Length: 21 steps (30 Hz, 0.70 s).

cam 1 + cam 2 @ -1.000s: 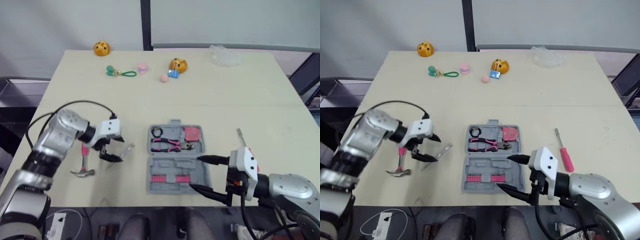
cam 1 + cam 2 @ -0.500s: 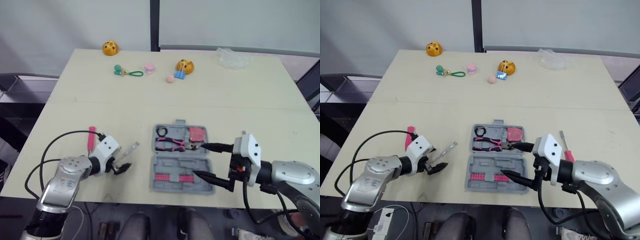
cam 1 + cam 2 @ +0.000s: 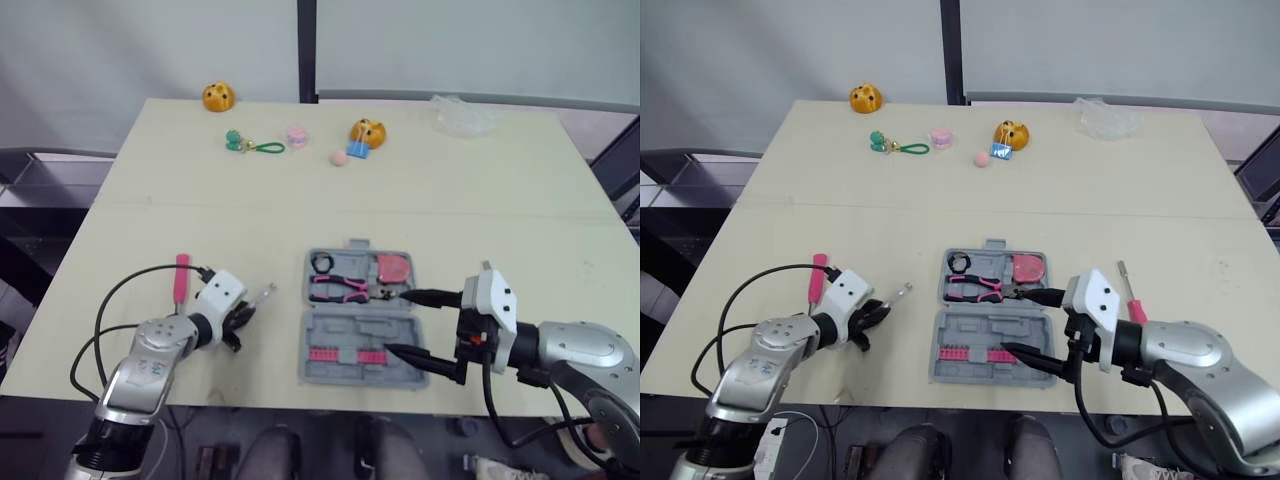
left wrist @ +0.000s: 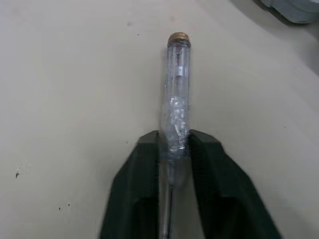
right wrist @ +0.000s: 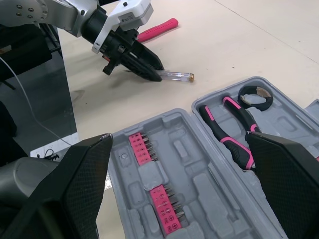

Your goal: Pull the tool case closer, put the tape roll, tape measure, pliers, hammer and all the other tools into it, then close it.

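Though half-hidden, tester [image 4: 178,89] in left pincer [image 4: 174,143]

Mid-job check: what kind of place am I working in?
Likely a lab or office test space: plain beige table, pale wall panels behind it, staged trinkets near its far edge.

Grey tool case [image 3: 368,326] open flat near table's front edge; holds pliers [image 3: 340,288], tape roll [image 3: 320,264]. Clear screwdriver [image 4: 178,94] is in left pincer; hammer [image 3: 182,275] farther left.
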Motion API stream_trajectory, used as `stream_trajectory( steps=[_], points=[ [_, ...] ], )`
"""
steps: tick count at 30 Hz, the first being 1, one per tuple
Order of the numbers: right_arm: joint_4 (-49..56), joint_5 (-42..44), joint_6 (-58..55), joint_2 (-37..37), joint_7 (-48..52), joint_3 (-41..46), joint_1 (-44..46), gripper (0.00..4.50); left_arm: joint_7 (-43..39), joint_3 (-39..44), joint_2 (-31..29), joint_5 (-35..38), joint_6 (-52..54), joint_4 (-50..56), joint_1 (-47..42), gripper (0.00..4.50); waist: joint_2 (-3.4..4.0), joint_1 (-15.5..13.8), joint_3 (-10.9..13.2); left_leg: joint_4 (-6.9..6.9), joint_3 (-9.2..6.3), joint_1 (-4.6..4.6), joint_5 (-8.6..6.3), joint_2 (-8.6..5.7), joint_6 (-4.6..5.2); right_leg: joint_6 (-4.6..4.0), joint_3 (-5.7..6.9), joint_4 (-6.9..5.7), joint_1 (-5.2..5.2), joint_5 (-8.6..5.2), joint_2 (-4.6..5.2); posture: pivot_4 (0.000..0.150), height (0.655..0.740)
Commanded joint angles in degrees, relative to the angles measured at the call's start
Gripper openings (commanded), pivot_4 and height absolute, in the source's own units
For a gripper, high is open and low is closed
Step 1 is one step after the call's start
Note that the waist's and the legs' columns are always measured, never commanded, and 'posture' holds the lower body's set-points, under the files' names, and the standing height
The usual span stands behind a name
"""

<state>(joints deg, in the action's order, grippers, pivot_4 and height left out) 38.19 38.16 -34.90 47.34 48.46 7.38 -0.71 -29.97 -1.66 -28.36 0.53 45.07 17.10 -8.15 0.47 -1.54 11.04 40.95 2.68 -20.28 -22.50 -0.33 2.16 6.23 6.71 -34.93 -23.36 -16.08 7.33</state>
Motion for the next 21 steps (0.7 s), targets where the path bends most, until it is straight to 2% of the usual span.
stream_trajectory(
  steps=[1, 3, 6, 8, 11, 17, 21],
  points=[
    [1.2, 0.3, 0.8, 0.9, 1.2, 0.6, 0.2, 4.50, 3.1, 1.9, 3.0, 2.0, 7.0, 5.4, 1.4, 0.01, 0.00, 0.0, 0.0, 0.00, 0.00, 0.00, 0.00, 0.00, 0.00, 0.00, 0.00, 0.00, 0.00, 0.00, 0.00, 0.150, 0.7400],
    [1.2, 0.3, 0.9, 1.0, 1.4, 0.6, 0.2, 4.50, 5.8, 4.3, 6.2, 3.1, 12.5, 8.9, 0.8, 0.01, 0.00, 0.0, 0.0, 0.00, 0.00, -0.01, 0.00, 0.00, 0.00, 0.00, 0.00, 0.00, 0.00, 0.00, 0.00, 0.150, 0.7400],
    [1.0, 0.4, 0.8, 1.3, 1.9, 0.6, 0.2, 4.50, 14.1, 12.4, 16.4, 3.4, 24.2, 13.6, -3.6, 0.01, -0.04, -0.3, 0.0, 0.04, -0.01, -0.02, 0.00, -0.01, 0.01, 0.00, 0.02, -0.03, 0.01, 0.00, -0.06, 0.150, 0.7400],
    [0.7, 0.3, 0.9, 1.4, 2.2, 0.5, 0.5, 4.50, 17.5, 15.7, 20.6, 2.6, 30.9, 15.3, -6.0, 0.01, -0.14, -0.3, -0.1, 0.10, -0.02, -0.04, 0.01, -0.02, 0.02, 0.02, 0.02, -0.07, 0.01, 0.01, -0.20, 0.150, 0.7400],
    [0.1, 0.2, 1.0, 1.5, 2.6, 0.3, 0.9, 4.50, 20.0, 15.8, 21.7, 2.2, 34.0, 16.5, -7.4, 0.01, -0.15, -0.1, -0.1, 0.05, -0.01, -0.02, 0.01, -0.01, 0.01, 0.02, 0.00, -0.06, 0.01, 0.01, -0.25, 0.150, 0.7400],
    [-1.0, -0.5, 1.2, 1.7, 3.5, -0.7, 2.1, 4.50, 23.2, 13.3, 20.6, 1.0, 28.6, 10.1, -6.0, 0.01, -0.15, 0.0, -0.1, 0.05, 0.04, 0.02, 0.01, 0.02, 0.00, 0.00, -0.06, -0.05, 0.01, 0.00, -0.30, 0.150, 0.7400],
    [-1.1, -0.9, 1.3, 1.7, 3.8, -0.7, 2.1, 4.50, 24.6, 13.8, 22.4, 1.7, 27.0, 8.7, -5.8, 0.01, -0.15, -0.3, -0.1, 0.05, 0.02, 0.00, 0.01, 0.01, 0.00, 0.00, -0.04, -0.01, 0.01, 0.00, -0.26, 0.150, 0.7400]
  ],
)
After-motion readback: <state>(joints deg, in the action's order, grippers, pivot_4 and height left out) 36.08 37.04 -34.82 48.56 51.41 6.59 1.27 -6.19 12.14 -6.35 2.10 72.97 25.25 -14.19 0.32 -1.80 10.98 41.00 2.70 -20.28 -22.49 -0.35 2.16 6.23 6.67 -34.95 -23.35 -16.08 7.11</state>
